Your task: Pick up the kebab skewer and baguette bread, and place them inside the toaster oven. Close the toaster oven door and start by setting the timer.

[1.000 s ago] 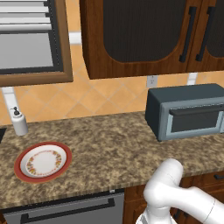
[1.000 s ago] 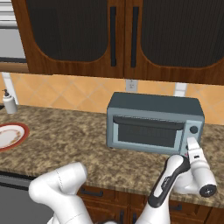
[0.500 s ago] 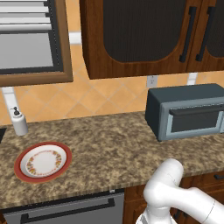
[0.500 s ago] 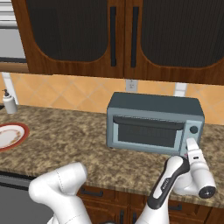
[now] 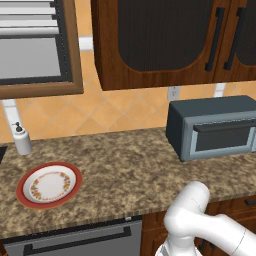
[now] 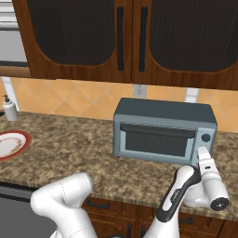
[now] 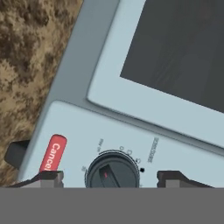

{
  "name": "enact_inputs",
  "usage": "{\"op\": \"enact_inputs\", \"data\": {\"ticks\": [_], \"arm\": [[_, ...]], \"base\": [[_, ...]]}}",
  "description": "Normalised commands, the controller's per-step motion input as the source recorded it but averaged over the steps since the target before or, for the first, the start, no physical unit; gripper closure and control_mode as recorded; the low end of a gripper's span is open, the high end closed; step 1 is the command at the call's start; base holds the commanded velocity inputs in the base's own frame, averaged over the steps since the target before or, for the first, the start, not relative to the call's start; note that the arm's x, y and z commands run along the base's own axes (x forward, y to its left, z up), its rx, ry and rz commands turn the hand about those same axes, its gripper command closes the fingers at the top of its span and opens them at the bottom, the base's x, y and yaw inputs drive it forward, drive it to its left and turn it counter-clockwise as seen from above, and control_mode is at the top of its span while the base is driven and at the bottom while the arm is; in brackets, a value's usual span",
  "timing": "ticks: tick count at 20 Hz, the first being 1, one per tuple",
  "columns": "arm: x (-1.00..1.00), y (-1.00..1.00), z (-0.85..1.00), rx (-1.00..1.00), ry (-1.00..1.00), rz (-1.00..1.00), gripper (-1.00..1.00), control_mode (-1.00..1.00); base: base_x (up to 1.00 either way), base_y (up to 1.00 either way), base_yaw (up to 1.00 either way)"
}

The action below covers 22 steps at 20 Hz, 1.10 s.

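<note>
The toaster oven [image 6: 162, 111] [image 5: 215, 110] stands on the counter at the right. Its door [image 6: 155, 143] [image 7: 175, 57] is closed, the dark bar handle [image 6: 157, 130] along its top. My gripper [image 6: 203, 152] [image 7: 113, 177] hovers just in front of the control panel, open. Its fingertips [image 7: 50, 176] stand on either side of the dark timer knob [image 7: 113, 170] [image 6: 205, 137], apart from it. A red Cancel button [image 7: 52, 153] sits beside the knob. The kebab skewer and the baguette bread are hidden from view.
A red-rimmed plate [image 5: 49, 184] [image 6: 9, 144] lies on the granite counter [image 5: 125, 165] at the left, with nothing on it. A white soap dispenser [image 5: 21, 140] [image 6: 9, 109] stands by the wall behind it. Dark wood cabinets [image 6: 130, 37] hang above the oven.
</note>
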Motion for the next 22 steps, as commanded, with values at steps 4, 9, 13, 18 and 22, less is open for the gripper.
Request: {"op": "enact_inputs", "data": {"ticks": [4,9,13,18,22], "arm": [[0.00,0.00,0.00,0.00,0.00,0.00,1.00,-1.00],[0.00,0.00,0.00,0.00,0.00,0.00,1.00,-1.00],[-0.01,0.00,0.00,0.00,0.00,-0.01,1.00,-1.00],[0.00,0.02,0.00,0.00,0.00,-0.07,1.00,-1.00],[0.00,0.00,0.00,0.01,0.00,-0.09,1.00,-1.00]], "base": [[0.00,0.00,0.00],[0.00,0.00,0.00],[0.00,0.00,0.00],[0.00,0.00,0.00],[0.00,0.00,0.00]]}}
